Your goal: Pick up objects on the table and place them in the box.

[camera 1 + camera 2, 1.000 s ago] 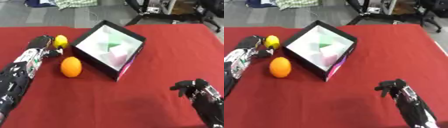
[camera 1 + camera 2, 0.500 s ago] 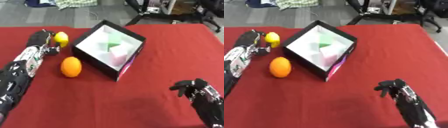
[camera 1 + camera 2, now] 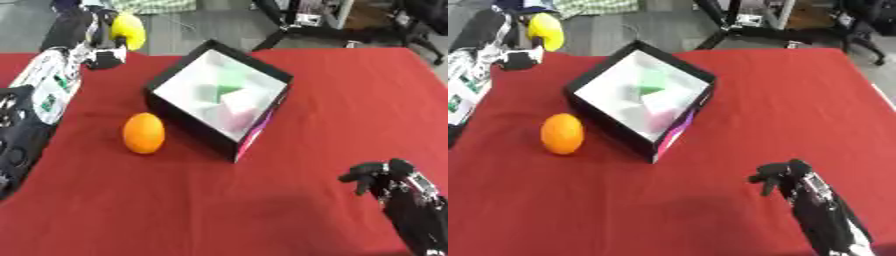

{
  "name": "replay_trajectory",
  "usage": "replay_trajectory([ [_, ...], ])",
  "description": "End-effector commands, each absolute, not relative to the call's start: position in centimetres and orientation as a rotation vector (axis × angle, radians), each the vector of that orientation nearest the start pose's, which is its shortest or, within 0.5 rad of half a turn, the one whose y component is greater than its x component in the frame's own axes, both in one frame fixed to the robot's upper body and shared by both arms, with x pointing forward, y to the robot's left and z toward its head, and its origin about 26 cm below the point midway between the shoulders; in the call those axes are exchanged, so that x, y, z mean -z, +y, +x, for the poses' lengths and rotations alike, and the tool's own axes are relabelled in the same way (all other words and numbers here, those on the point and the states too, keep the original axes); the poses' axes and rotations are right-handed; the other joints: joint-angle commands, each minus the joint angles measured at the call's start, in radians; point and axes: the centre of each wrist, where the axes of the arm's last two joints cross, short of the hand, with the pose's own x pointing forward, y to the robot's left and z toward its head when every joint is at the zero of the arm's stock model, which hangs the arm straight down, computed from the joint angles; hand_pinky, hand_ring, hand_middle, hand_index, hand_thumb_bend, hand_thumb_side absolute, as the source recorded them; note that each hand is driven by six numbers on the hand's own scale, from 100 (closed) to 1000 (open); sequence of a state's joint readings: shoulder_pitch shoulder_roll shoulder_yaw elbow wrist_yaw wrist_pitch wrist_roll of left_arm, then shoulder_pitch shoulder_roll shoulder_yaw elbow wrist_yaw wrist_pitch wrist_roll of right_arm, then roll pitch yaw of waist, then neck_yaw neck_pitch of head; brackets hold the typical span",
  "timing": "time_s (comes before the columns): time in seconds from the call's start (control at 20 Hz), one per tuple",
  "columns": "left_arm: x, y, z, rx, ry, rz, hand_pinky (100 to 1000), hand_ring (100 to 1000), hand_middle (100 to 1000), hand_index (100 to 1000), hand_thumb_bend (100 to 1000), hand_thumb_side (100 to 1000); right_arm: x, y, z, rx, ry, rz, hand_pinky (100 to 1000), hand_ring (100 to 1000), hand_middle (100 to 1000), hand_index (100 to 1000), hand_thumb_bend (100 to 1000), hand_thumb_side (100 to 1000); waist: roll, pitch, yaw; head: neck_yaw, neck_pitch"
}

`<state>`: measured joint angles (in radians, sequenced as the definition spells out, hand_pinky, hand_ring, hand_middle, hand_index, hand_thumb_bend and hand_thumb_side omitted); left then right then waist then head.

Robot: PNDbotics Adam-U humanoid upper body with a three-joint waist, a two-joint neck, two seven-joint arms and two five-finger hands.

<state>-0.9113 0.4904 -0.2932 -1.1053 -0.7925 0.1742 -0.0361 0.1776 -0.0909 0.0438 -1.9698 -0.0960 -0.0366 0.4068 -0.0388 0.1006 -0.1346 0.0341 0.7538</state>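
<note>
My left hand [image 3: 87,35] is raised at the upper left, its fingers curled round a yellow lemon [image 3: 129,30] held well above the red table. An orange [image 3: 143,133] lies on the cloth just left of the box. The black box [image 3: 219,97] with a white inside stands tilted in the middle; a green block [image 3: 231,81] and pale blocks lie in it. My right hand [image 3: 385,178] is held above the table at the lower right with curled fingers and nothing in it.
The red tablecloth [image 3: 332,100] runs to a far edge, with grey floor, a tripod stand and chairs behind it. Bare cloth lies right of and in front of the box.
My left hand has lifted the lemon off the table and carried it up and away from the orange. The camera view has stayed the same. The right hand has stayed put.
</note>
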Motion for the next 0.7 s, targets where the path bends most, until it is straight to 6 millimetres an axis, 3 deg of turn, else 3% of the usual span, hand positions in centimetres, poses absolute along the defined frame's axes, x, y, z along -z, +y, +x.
replay_trajectory([
  [0.05, -23.2, 22.3, 45.7, 1.188, -1.645, 1.147, 712, 419, 319, 576, 100, 219, -6.1, -25.6, 22.6, -0.398, -1.821, 0.303, 1000, 716, 411, 688, 100, 1000, -0.005, -0.006, -0.004, 0.003, 0.0],
  [0.3, -21.2, 18.3, 45.3, 1.416, -1.623, 1.054, 721, 469, 381, 633, 100, 185, -6.2, -25.4, 22.8, -0.401, -1.827, 0.313, 1000, 716, 411, 689, 100, 1000, -0.005, -0.005, -0.012, 0.01, -0.001],
  [0.4, -20.3, 17.5, 45.2, 1.513, -1.579, 1.021, 739, 532, 490, 759, 100, 195, -6.3, -25.4, 22.8, -0.404, -1.833, 0.319, 1000, 716, 411, 689, 100, 1000, -0.004, -0.005, -0.014, 0.01, -0.002],
  [0.45, -20.0, 17.2, 45.2, 1.561, -1.555, 1.013, 754, 580, 570, 837, 117, 407, -6.3, -25.4, 22.9, -0.404, -1.835, 0.32, 1000, 716, 411, 689, 100, 1000, -0.003, -0.005, -0.016, 0.009, -0.004],
  [0.55, -19.7, 16.8, 45.0, 1.645, -1.511, 1.017, 774, 657, 682, 912, 261, 739, -6.3, -25.4, 22.9, -0.404, -1.838, 0.321, 1000, 716, 411, 689, 100, 1000, -0.002, -0.004, -0.017, 0.008, -0.004],
  [0.65, -19.5, 16.7, 44.8, 1.701, -1.485, 1.023, 793, 716, 759, 941, 373, 915, -6.4, -25.4, 22.9, -0.405, -1.845, 0.323, 1000, 716, 411, 689, 100, 1000, -0.001, -0.004, -0.018, 0.006, -0.002],
  [0.7, -19.5, 16.8, 44.8, 1.719, -1.475, 1.025, 796, 724, 771, 945, 385, 954, -6.4, -25.5, 22.9, -0.404, -1.844, 0.322, 1000, 716, 411, 689, 100, 1000, -0.001, -0.004, -0.018, 0.004, -0.002],
])
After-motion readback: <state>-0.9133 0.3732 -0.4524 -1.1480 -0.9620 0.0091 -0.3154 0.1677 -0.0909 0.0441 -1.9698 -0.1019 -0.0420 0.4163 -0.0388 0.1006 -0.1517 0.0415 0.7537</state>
